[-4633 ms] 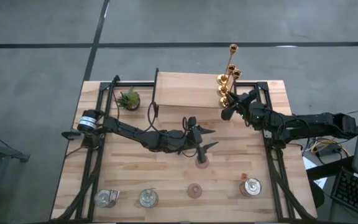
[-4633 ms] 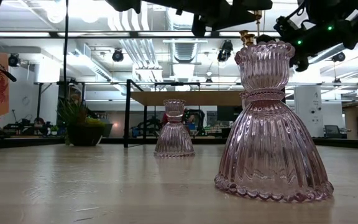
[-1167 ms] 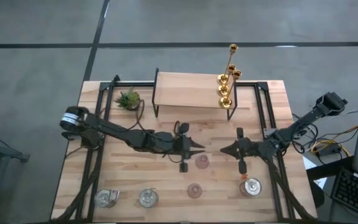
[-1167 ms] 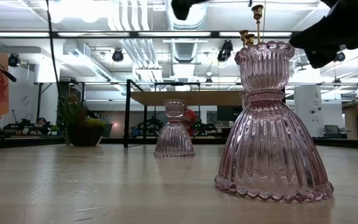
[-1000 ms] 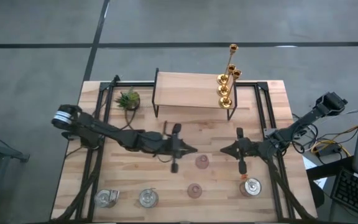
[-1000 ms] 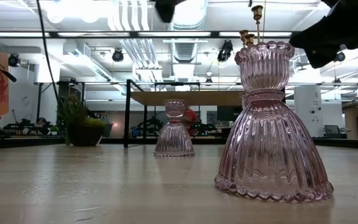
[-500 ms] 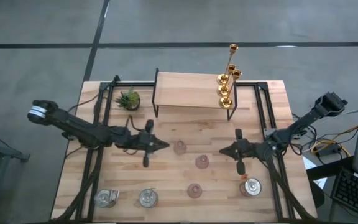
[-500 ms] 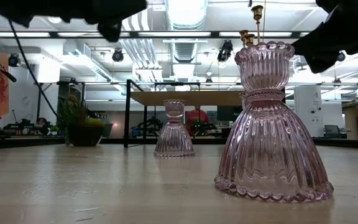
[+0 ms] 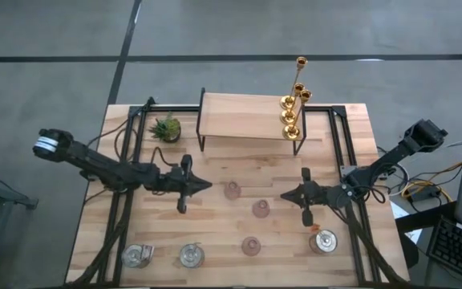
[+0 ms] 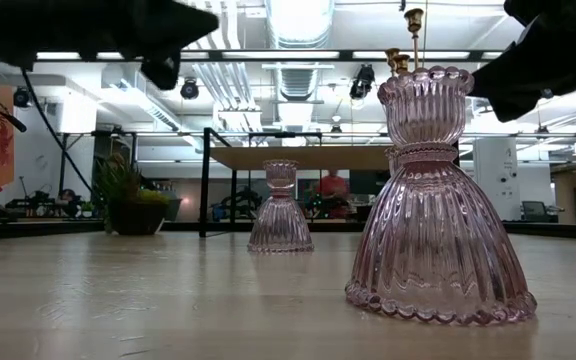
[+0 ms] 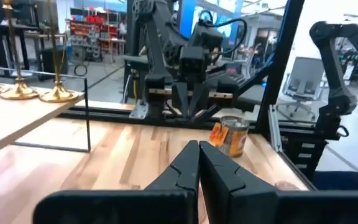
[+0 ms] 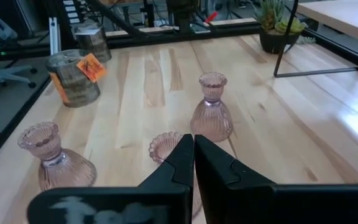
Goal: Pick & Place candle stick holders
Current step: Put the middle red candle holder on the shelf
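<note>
Left gripper [image 9: 203, 185], fingers pressed together, hovering left of centre over the surface [image 9: 167, 233]. Right gripper [image 9: 285, 195], likewise pressed together, hovering right of three pink holders [image 9: 232, 190].

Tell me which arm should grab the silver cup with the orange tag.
Right. Its gripper, fingers shut, hovers just behind that cup. The left gripper sits across the table, past the pink holders.

No readable text anywhere I look — the orange tag [image 12: 91, 66] on a silvery glass cup [image 12: 72, 78] stays illegible to me.
</note>
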`<state>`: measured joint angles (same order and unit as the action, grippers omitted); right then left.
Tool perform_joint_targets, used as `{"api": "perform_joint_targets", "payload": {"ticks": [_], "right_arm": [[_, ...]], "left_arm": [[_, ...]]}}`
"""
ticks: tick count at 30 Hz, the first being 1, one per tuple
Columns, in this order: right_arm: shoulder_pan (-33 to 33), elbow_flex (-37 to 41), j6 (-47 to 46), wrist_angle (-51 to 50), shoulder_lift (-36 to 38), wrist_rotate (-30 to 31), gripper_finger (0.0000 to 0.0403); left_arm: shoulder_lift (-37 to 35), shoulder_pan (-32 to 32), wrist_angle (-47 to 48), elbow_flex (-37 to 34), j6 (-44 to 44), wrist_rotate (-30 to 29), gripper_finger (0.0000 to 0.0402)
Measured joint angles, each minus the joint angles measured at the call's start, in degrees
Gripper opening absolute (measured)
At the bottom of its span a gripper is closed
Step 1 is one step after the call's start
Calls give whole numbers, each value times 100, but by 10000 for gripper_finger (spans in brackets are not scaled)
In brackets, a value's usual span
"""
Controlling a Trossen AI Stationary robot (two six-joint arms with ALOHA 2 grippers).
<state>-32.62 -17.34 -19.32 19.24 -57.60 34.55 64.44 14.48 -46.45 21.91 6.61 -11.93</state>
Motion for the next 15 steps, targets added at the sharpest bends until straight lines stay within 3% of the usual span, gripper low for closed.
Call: {"api": "perform_joint_targets", "payload": {"ticks": [7, 15], "right_arm": [[4, 0, 1, -8, -46, 34, 8], [0, 0, -9, -10, -203, 34, 8]], "left_arm": [[1133, 35, 823, 1253, -276, 139, 24], [2579, 34, 2026, 2952, -299, 139, 132]]}}
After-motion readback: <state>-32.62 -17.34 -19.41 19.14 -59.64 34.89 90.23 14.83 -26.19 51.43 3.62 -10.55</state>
